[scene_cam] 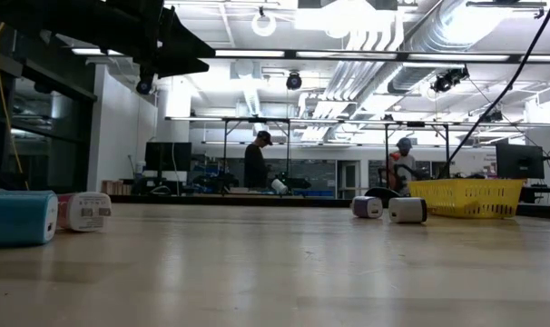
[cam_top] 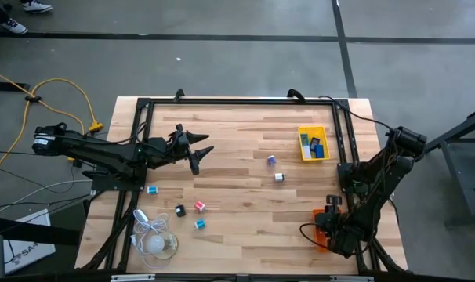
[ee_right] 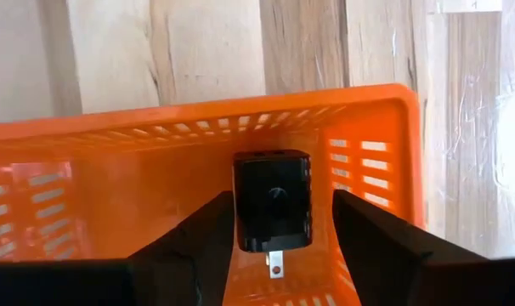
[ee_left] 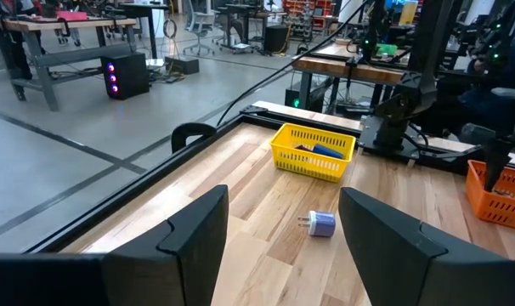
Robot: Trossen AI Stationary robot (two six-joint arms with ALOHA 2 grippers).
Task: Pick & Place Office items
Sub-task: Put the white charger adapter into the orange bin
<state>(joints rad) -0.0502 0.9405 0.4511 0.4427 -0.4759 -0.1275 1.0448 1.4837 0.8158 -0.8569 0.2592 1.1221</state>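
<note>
Where R gripper (ee_right: pixel 274 246) hovers, blk charger (ee_right: pixel 272 201) in orange tray (ee_right: pixel 138 183).

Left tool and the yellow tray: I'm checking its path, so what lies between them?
In the left wrist view, only a purple plug lies on bare wood between the open left tool and the yellow tray.

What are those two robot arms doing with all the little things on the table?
They are sorting small office items into trays. The right pincer is open over the orange tray, where a black charger lies between its fingers. The left pincer hangs open above the left part of the table, holding nothing. The yellow tray already has a few pieces in it. A purple piece, a white piece and several more are loose on the wood.
</note>
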